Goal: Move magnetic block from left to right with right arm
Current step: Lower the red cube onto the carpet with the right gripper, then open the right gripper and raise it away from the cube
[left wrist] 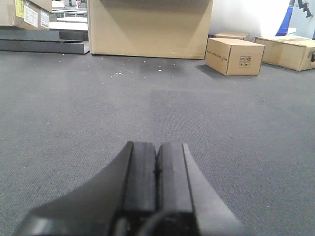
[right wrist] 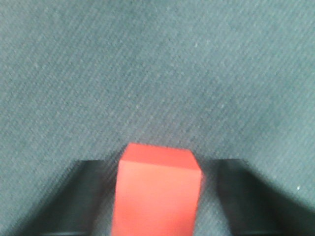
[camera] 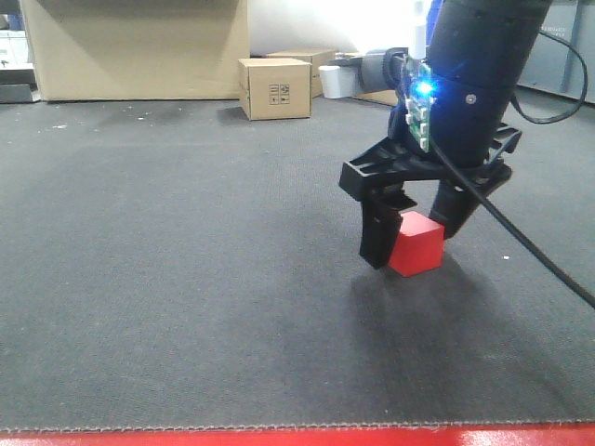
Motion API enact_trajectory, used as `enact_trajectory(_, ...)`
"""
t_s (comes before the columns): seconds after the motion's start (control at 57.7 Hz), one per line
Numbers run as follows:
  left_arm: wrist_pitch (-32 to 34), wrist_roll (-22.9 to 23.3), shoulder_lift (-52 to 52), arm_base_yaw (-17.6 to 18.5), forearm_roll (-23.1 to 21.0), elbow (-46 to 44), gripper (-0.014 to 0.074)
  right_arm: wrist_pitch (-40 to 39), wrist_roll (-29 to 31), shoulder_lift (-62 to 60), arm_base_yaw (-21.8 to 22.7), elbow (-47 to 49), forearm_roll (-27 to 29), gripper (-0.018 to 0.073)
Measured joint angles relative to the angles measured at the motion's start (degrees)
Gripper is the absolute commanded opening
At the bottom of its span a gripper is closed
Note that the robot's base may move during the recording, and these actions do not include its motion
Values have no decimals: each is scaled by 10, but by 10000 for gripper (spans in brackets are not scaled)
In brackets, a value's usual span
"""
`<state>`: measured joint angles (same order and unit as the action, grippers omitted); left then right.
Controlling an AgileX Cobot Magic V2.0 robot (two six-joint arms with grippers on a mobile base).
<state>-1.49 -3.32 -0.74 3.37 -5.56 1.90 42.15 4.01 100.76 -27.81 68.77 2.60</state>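
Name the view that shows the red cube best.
The exterior front view: the magnetic block sits sharp on the grey mat between the right gripper's open fingers. The right wrist view shows it close but blurred. The left wrist view misses it entirely.

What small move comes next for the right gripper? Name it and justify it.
Probably rise away with the fingers open. The right gripper is open and straddles the red cube on the carpet; the right wrist view shows a gap on both sides of the cube, so nothing grips it.

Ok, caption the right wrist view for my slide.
Open right pincer straddling the red cube on grey carpet.
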Motion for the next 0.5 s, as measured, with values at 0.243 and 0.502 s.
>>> enact_trajectory(0.243,0,0,0,0,0,0,-126,4,0,-41,0,0,7,595)
enact_trajectory(0.502,0,0,0,0,0,0,-126,2,0,-191,0,-16,27,204)
